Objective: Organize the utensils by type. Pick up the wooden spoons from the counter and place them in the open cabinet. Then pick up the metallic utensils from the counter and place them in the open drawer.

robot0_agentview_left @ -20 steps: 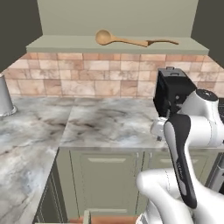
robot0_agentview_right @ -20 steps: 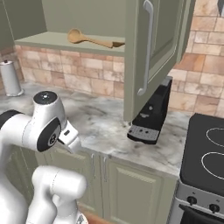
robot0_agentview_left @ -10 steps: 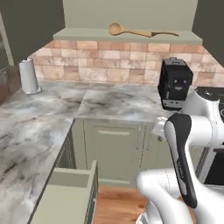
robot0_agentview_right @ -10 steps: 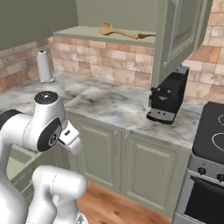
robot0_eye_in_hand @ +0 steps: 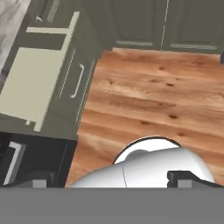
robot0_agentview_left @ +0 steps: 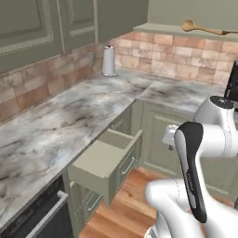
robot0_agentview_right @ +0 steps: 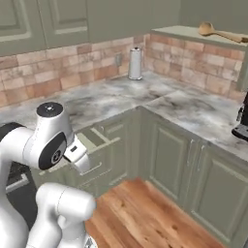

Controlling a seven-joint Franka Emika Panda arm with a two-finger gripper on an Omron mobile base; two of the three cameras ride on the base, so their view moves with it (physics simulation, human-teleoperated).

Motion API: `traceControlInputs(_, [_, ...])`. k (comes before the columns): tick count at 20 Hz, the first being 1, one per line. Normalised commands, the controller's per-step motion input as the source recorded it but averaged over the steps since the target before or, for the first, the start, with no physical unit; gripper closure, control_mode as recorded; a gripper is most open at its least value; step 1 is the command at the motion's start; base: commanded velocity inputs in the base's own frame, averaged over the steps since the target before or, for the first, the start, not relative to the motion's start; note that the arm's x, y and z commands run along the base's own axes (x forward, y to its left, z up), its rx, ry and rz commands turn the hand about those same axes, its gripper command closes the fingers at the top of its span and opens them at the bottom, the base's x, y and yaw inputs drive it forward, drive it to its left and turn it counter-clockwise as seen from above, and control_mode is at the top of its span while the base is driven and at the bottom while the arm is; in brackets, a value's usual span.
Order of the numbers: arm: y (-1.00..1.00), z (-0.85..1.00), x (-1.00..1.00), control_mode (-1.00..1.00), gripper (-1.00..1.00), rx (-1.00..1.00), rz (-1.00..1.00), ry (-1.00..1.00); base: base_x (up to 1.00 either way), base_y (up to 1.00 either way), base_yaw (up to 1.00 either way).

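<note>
Drawer point(robot0_agentview_left: 104, 160) open; wooden spoon point(robot0_agentview_left: 204, 28) on cabinet shelf; gripper point(robot0_eye_in_hand: 114, 180) jaws apart, prob. empty.

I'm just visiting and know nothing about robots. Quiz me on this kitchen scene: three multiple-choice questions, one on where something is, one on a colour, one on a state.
1. Where does the wooden spoon lie?
A. on the floor
B. on the open cabinet shelf
C. in the drawer

2. What colour is the drawer front?
A. sage green
B. red
C. black

3. How does the drawer stand?
A. shut
B. removed
C. pulled open, holding nothing

Answers: 1 B, the spoon rests on the shelf above the brick backsplash. 2 A, it matches the base units. 3 C, the hand view shows its bare pale bottom.
</note>
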Motion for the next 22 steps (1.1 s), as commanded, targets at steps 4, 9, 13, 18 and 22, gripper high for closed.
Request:
traceControlInputs(4, [0.0, 0.0, 0.0, 1.0, -1.0, 0.0, 0.0, 0.0, -0.54, -0.17, 0.97])
traceControlInputs(9, [0.0, 0.0, 0.0, 1.0, -1.0, 0.0, 0.0, 0.0, -0.22, -0.08, 1.0])
traceControlInputs(13, [0.0, 0.0, 0.0, 1.0, -1.0, 0.0, 0.0, 0.0, -0.12, 0.0, 1.0])
traceControlInputs(18, [0.0, 0.0, 0.0, 1.0, -1.0, 0.0, 0.0, 0.0, -0.09, 0.0, 1.0])
traceControlInputs(22, [0.0, 0.0, 0.0, 1.0, -1.0, 0.0, 0.0, 0.0, -0.13, 0.0, 1.0])
